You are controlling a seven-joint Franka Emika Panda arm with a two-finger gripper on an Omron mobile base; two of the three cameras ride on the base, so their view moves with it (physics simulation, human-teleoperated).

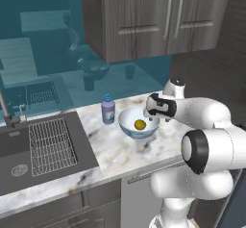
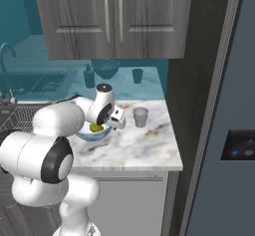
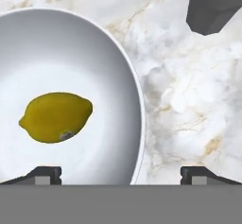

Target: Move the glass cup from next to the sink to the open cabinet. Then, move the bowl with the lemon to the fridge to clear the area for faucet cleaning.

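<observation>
Fridge (image 2: pixel 226 130): tall slate-blue wall on the far right of the right base view, door shut, touchscreen glowing. That's where the bowl is meant to go, so I'd judge the base has driving to do later.
Cabinet (image 2: pixel 112 18): grey wood-grain wall unit above the desk; both doors look closed from here, so I can't tell where the open one is.
Desk (image 2: pixel 144 148): marble top carrying everything, running from the sink to the fridge side.
Sink (image 1: pixel 43 147): dark basin on the left with its wire rack, well apart from the action.
Arm: folded forward, hand poised over the right rim of the bowl.
Bowl (image 1: pixel 138 123): white inside, bluish rim, sitting on the desk just beside a blue soap bottle (image 1: pixel 108 109).
Jaws (image 3: pixel 121 173): spread wide, holding nothing! In the hand view one tip sits over the bowl's inside, the other over bare marble, straddling the rim: looks like a rim pinch being lined up.
Glass cup (image 2: pixel 141 116): upright on the desk right of the bowl, near but not touching, not yet in any cabinet.
Lemon (image 3: pixel 56 117): lying on its side in the bowl's middle, clear of the rim, so a rim grip shouldn't disturb it.
</observation>
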